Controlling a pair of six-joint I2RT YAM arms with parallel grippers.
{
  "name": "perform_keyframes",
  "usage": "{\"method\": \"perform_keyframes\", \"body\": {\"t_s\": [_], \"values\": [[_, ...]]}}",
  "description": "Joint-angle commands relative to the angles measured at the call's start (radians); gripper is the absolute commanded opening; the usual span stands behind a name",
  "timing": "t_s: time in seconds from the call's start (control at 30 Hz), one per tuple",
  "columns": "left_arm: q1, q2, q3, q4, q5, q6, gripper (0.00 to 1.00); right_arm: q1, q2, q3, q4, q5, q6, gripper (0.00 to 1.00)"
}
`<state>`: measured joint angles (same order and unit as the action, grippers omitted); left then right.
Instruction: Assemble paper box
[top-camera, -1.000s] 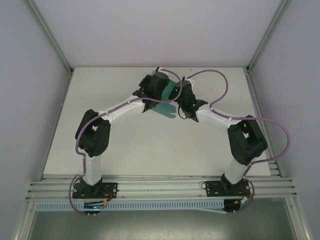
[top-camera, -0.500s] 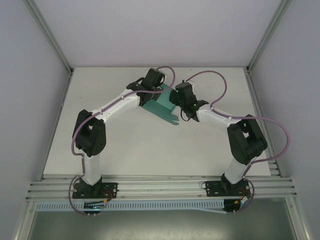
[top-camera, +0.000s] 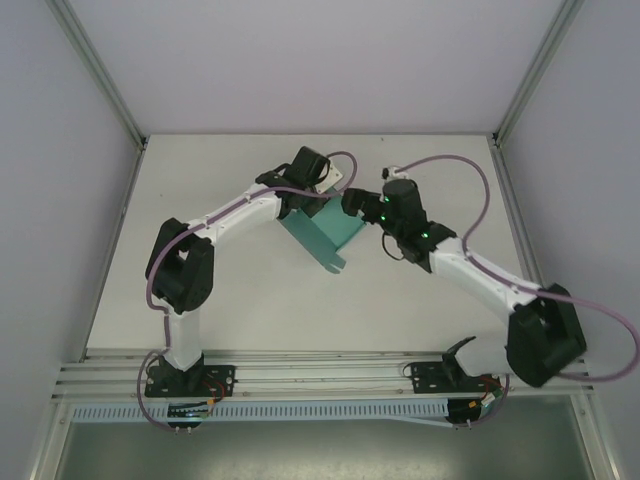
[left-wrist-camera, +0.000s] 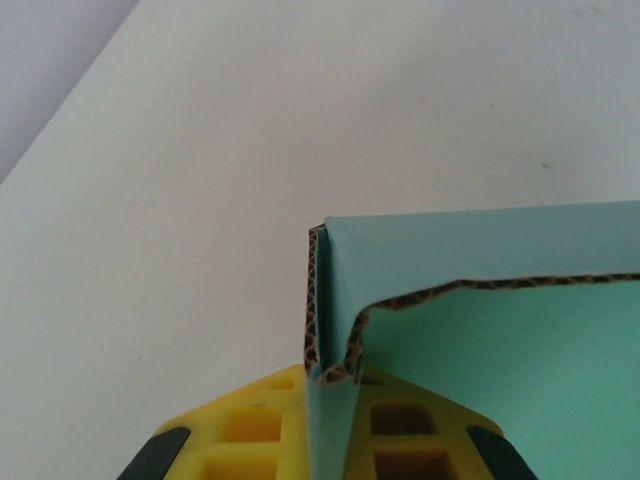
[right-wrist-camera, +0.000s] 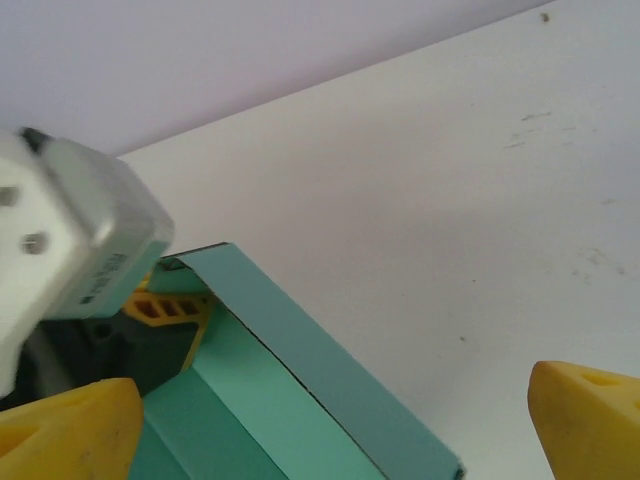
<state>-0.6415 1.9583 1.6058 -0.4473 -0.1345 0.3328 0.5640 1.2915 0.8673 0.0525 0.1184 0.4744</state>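
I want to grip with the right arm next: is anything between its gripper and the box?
Nothing visible. The right gripper is open; the box lies straight ahead, its raised wall between the fingers. The left gripper, shut on a box corner, sits off to one side.

Table (top-camera: 300, 310) was bare along the near edge and both sides, free passage there. Centre was blocked: paper box (top-camera: 322, 235), walls raised, left gripper (left-wrist-camera: 330, 425) clamped on its corner, right gripper (right-wrist-camera: 330, 425) spread wide just beside it.
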Motion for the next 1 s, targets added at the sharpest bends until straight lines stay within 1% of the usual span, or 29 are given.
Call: {"method": "perform_keyframes", "body": {"t_s": [0.0, 0.03, 0.07, 0.13, 0.2, 0.3, 0.4, 0.5, 0.53, 0.57, 0.6, 0.63, 0.67, 0.7, 0.77, 0.83, 0.87, 0.9, 0.97], "values": [[-0.003, 0.014, -0.03, -0.051, 0.208, 0.189, 0.0, -0.065, -0.126, -0.086, -0.012, 0.028, -0.02, 0.99], [-0.003, 0.005, -0.043, -0.072, 0.289, 0.243, 0.0, -0.1, -0.162, -0.114, -0.033, 0.027, -0.005, 0.99], [-0.003, 0.002, -0.053, -0.085, 0.336, 0.28, 0.0, -0.134, -0.192, -0.136, -0.054, 0.026, 0.015, 0.99], [-0.003, 0.018, -0.038, -0.149, 0.385, 0.351, 0.0, -0.2, -0.252, -0.18, -0.095, 0.01, 0.05, 0.99], [-0.004, 0.067, 0.015, -0.239, 0.389, 0.39, 0.0, -0.24, -0.307, -0.217, -0.121, 0.009, 0.061, 0.99], [-0.015, 0.156, 0.097, -0.362, 0.382, 0.432, 0.0, -0.259, -0.365, -0.242, -0.168, 0.041, 0.056, 0.99], [-0.031, 0.212, 0.124, -0.378, 0.294, 0.457, 0.0, -0.269, -0.4, -0.253, -0.221, 0.08, 0.055, 0.99], [-0.036, 0.245, 0.146, -0.38, 0.253, 0.465, 0.0, -0.277, -0.421, -0.266, -0.247, 0.096, 0.059, 0.99], [-0.037, 0.252, 0.154, -0.381, 0.251, 0.462, 0.07, -0.28, -0.425, -0.27, -0.254, 0.095, 0.062, 0.99], [-0.038, 0.255, 0.162, -0.381, 0.248, 0.459, 0.16, -0.282, -0.427, -0.272, -0.257, 0.095, 0.062, 0.99], [-0.038, 0.255, 0.167, -0.373, 0.249, 0.454, 0.29, -0.283, -0.429, -0.274, -0.262, 0.094, 0.064, 0.99], [-0.038, 0.253, 0.17, -0.369, 0.251, 0.454, 0.38, -0.285, -0.43, -0.275, -0.263, 0.094, 0.064, 0.99], [-0.04, 0.251, 0.178, -0.373, 0.255, 0.456, 0.49, -0.286, -0.431, -0.277, -0.262, 0.093, 0.064, 0.99], [-0.04, 0.244, 0.189, -0.376, 0.264, 0.453, 0.57, -0.287, -0.429, -0.278, -0.26, 0.088, 0.064, 0.99], [-0.04, 0.224, 0.21, -0.381, 0.293, 0.448, 0.64, -0.288, -0.426, -0.277, -0.247, 0.056, 0.043, 0.99], [-0.04, 0.192, 0.224, -0.386, 0.345, 0.442, 0.66, -0.288, -0.42, -0.27, -0.235, 0.017, 0.005, 0.99], [-0.039, 0.172, 0.226, -0.382, 0.371, 0.44, 0.73, -0.288, -0.416, -0.268, -0.229, 0.007, -0.016, 0.99], [-0.04, 0.146, 0.217, -0.364, 0.391, 0.434, 0.98, -0.289, -0.412, -0.267, -0.215, -0.017, -0.036, 0.99], [-0.04, 0.096, 0.191, -0.304, 0.399, 0.408, 0.98, -0.289, -0.409, -0.275, -0.178, -0.034, -0.063, 0.99]]}}
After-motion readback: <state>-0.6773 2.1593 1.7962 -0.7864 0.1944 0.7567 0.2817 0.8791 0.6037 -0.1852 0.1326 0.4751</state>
